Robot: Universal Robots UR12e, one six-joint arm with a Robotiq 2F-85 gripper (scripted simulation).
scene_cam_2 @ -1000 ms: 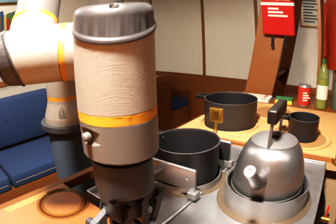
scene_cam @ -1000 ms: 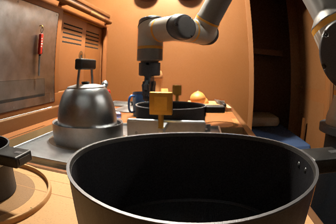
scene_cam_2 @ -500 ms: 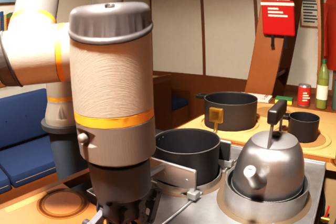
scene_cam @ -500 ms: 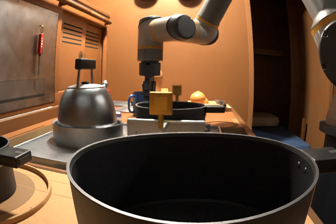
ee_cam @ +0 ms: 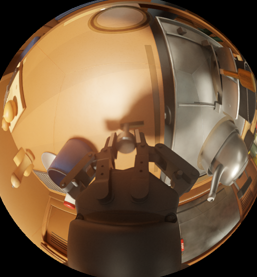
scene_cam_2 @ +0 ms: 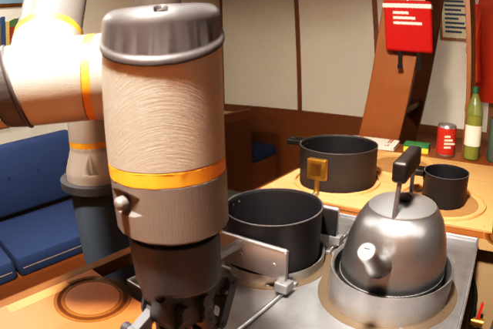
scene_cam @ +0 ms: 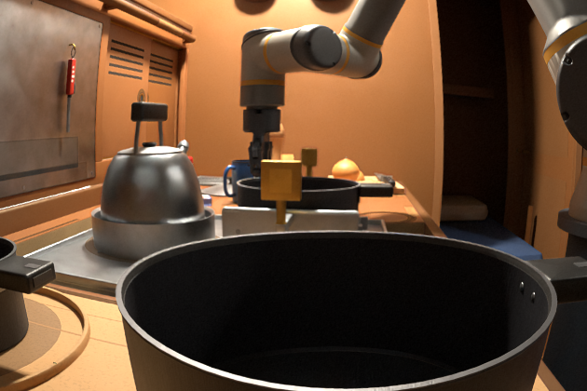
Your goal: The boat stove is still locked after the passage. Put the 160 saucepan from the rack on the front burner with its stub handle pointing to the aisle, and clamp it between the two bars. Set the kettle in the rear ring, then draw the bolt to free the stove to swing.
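Observation:
The bolt's round metal knob (ee_cam: 126,143) sits between the fingers of my gripper (ee_cam: 126,138), which is closed on it just beside the stove's edge over the wooden counter. The saucepan (scene_cam_2: 276,224) stands on the front burner between two metal bars (scene_cam_2: 259,255), its stub handle (scene_cam: 376,188) pointing toward the aisle. The steel kettle (scene_cam_2: 394,244) sits in the rear ring (scene_cam: 151,233). In the side camera my gripper (scene_cam: 259,153) hangs behind the saucepan, its fingertips hidden by the pan's rim.
A large dark pot (scene_cam: 331,311) fills the foreground of the side camera, and a smaller pot (scene_cam_2: 446,186) stands in the rack beside it. A blue mug (ee_cam: 67,161) lies close to my fingers. A cutting board with an orange fruit (scene_cam: 346,169) is on the counter.

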